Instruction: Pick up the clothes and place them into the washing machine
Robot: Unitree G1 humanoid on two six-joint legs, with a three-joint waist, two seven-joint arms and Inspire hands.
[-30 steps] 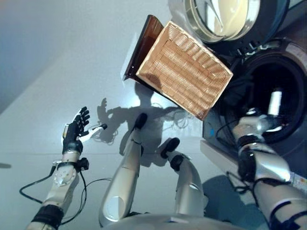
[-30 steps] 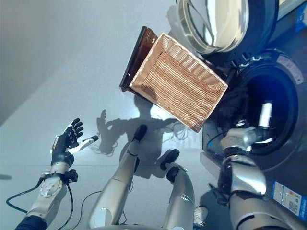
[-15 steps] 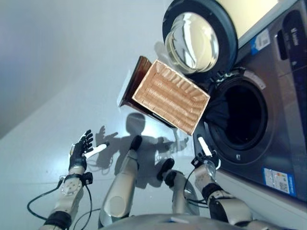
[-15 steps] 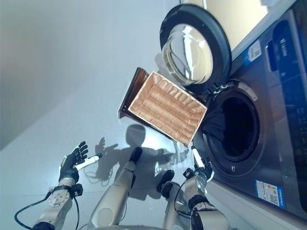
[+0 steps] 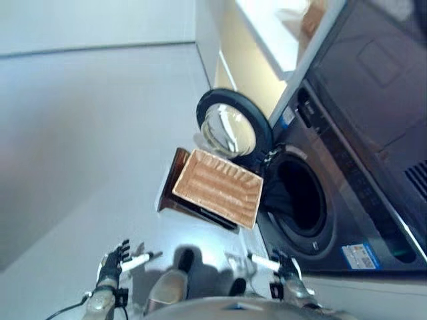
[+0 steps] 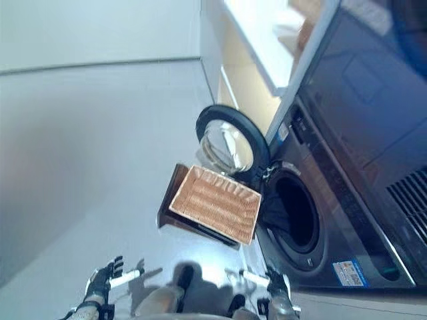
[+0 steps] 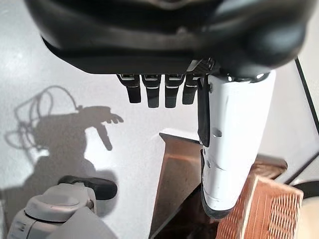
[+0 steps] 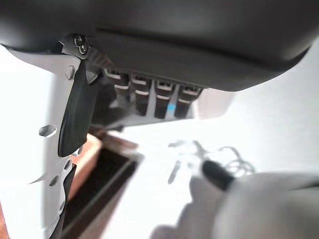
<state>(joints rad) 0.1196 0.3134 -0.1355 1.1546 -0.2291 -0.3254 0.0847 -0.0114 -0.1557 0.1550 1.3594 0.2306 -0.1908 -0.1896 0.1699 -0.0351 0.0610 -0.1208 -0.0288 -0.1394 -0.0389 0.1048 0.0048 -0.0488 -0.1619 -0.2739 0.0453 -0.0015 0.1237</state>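
Note:
A dark garment [image 5: 275,198] hangs at the left lip of the washing machine's [image 5: 347,180] open drum, partly inside. The round door [image 5: 231,128] stands swung open to the left. The wicker basket [image 5: 217,189] in front of it holds nothing I can see. My left hand [image 5: 112,264] is low at the left, fingers straight, and empty in the left wrist view [image 7: 233,149]. My right hand [image 5: 284,268] is low, below the drum, open and empty; the right wrist view shows its straight fingers [image 8: 148,95].
The basket rests tilted on a brown stool [image 5: 173,189], also in the left wrist view [image 7: 177,175]. A pale counter or cabinet [image 5: 267,47] runs behind the machine. Grey floor [image 5: 80,147] spreads to the left.
The whole picture has shifted, so the camera has moved. My right hand has come out of the drum and now sits low below the opening, empty. The left hand stays open.

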